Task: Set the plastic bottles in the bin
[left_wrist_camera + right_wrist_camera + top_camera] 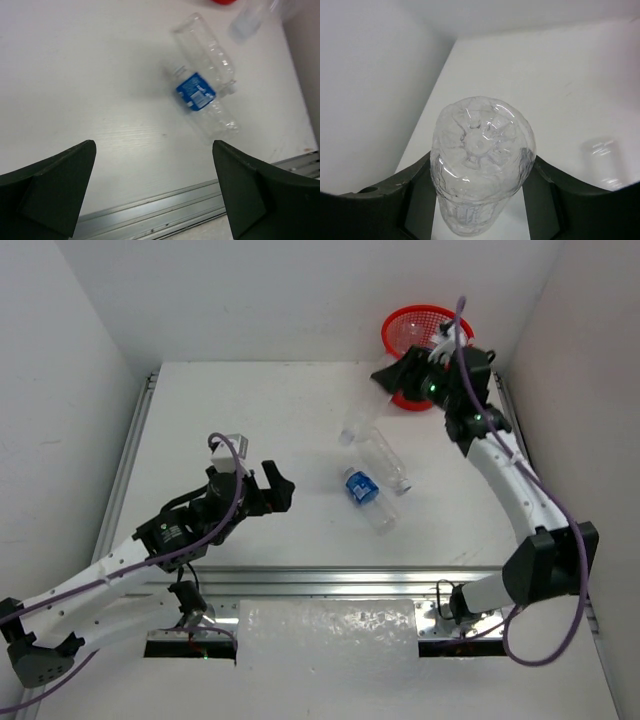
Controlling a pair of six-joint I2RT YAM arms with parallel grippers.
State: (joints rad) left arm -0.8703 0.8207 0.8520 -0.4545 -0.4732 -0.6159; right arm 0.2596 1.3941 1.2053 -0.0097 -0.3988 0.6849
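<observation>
Right gripper (392, 383) is clamped tight on a clear unlabelled bottle (362, 418). In the right wrist view the bottle's ribbed base faces the camera with a dark finger pressed against each side. From above, that bottle hangs tilted off the gripper, up off the table (230, 410), with its cap end pointing down toward the middle of the table. It's just in front of the red mesh bin (412, 330), not over the rim. The bin itself sits in the far right corner, close to the walls.

Two more bottles lie on their sides right of centre — a plain bottle (388, 462) and a blue-label bottle (366, 497). They're side by side, touching or very nearly, I can't quite tell which. The blue-label one is the nearer of the two to the arm bases.

Left gripper (280, 487) is spread wide with nothing in it, hovering to the left of those two bottles and apart from them. Its wrist camera looks at both between the fingers, with the metal rail (165, 212) along the near edge of the table.
</observation>
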